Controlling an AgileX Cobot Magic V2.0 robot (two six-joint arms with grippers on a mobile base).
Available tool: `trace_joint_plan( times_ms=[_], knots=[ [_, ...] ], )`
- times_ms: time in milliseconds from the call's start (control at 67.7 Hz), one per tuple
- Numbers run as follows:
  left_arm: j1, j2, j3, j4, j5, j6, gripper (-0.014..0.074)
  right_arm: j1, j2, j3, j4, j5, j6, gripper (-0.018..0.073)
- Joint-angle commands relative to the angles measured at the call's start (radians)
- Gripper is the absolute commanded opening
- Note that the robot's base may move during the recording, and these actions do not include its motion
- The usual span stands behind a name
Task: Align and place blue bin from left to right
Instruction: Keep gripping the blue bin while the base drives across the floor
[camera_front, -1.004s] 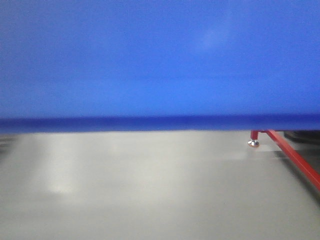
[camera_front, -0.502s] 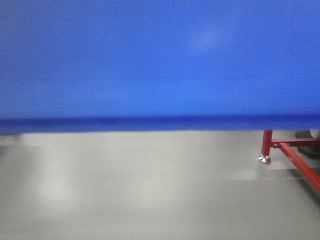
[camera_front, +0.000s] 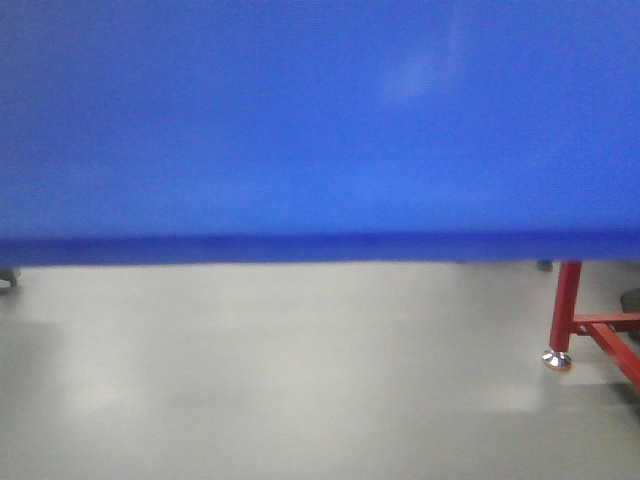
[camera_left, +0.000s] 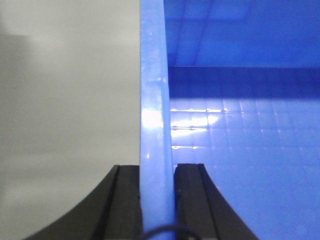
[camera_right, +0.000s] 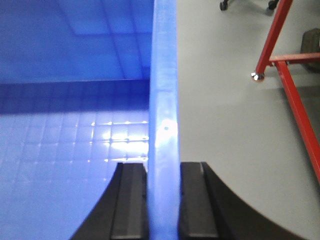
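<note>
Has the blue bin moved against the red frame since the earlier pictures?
Yes. Against the red frame, the blue bin has shifted left: the frame's foot now shows farther right and lower under the bin's edge.

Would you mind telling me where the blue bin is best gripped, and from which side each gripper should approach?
Take the thin top rims of two opposite side walls, from above. The blue bin is too wide for one gripper, but its upright walls fit between the fingers. The left gripper and right gripper each straddle a wall so, one finger inside, one outside.
</note>
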Motion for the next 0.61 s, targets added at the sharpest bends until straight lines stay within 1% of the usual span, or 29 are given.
trace_joint_plan(
  times_ms=[0, 590],
  knots=[
    [-0.019, -0.003, -0.011, -0.007, -0.164, 0.001, -0.0111, 0.011, 0.0, -0.006, -0.003, -0.123, -0.005, -0.0079],
    [-0.019, -0.003, -0.011, -0.005, -0.165, 0.001, -0.0111, 0.011, 0.0, -0.006, -0.003, -0.152, -0.005, -0.0079]
  ],
)
